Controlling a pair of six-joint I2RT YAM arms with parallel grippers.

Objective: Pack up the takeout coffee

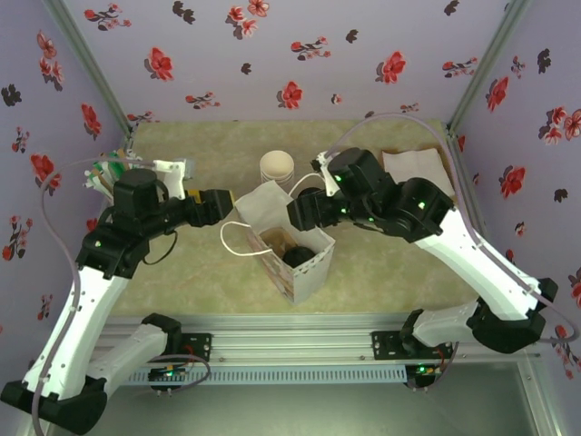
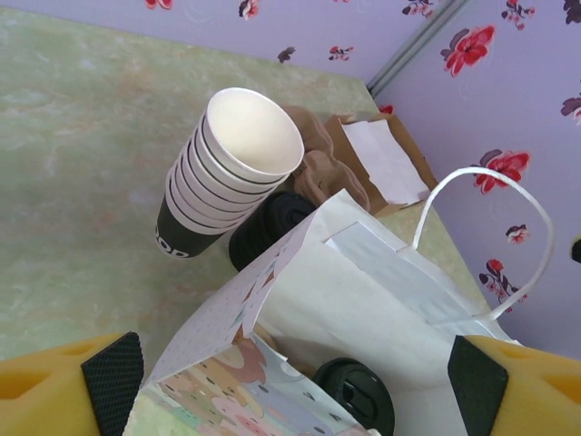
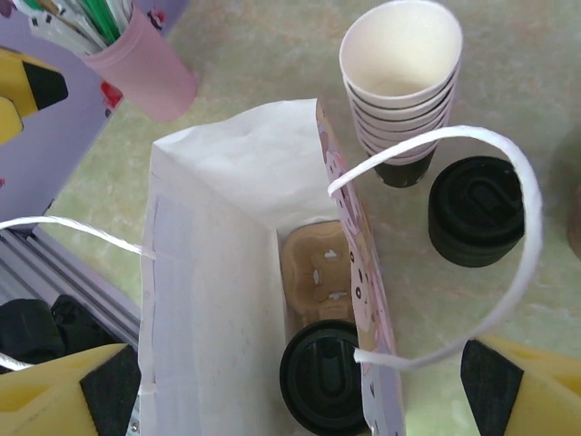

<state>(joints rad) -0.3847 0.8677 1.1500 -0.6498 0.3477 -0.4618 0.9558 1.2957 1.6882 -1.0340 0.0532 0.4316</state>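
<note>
Left pincer point(image 1: 227, 204) and right pincer point(image 1: 298, 214) wide-jawed beside bag point(image 1: 263, 207)

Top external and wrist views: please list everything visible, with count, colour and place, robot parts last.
paper bag: one, white with a pastel printed side, centre, standing open
takeout coffee: one, black lid, inside the bag
cup carriers: brown cardboard, one on the bag's floor beside the coffee, more on the table behind the black lids
paper cups: one stack, cream rims, behind the bag
lids: one stack, black, beside the cups
pink holder: one, holding green and white sticks, far left
white paper: one sheet in a brown cardboard box, far right
left claw: yellow with black pads, open, at the bag
right claw: same colours, open, above the bag
</note>
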